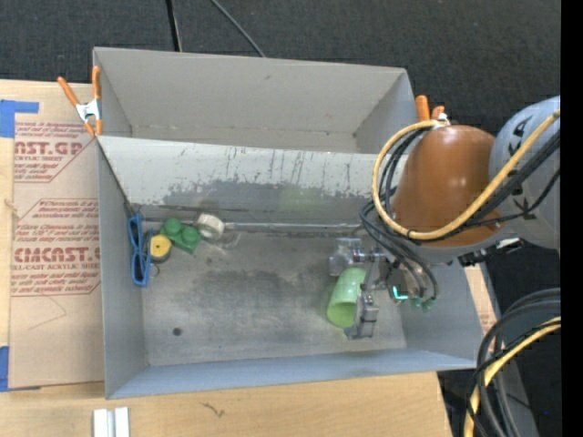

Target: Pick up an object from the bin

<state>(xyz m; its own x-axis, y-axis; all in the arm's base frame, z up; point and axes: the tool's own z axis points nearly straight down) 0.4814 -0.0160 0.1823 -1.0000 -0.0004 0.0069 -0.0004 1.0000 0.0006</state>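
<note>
Against the left wall of the grey bin [255, 98], a pair of blue glasses [138, 248]. Just beside it, in a short row along the back edge of the floor, 1 small yellow piece [159, 248], 1 dark green piece [183, 236] and 1 cream piece [210, 226], all well apart from the arm. Near the right front corner, the gripper [358, 291], its 2 fingers pinching a pale green cylinder [343, 303] held at a tilt.
</note>
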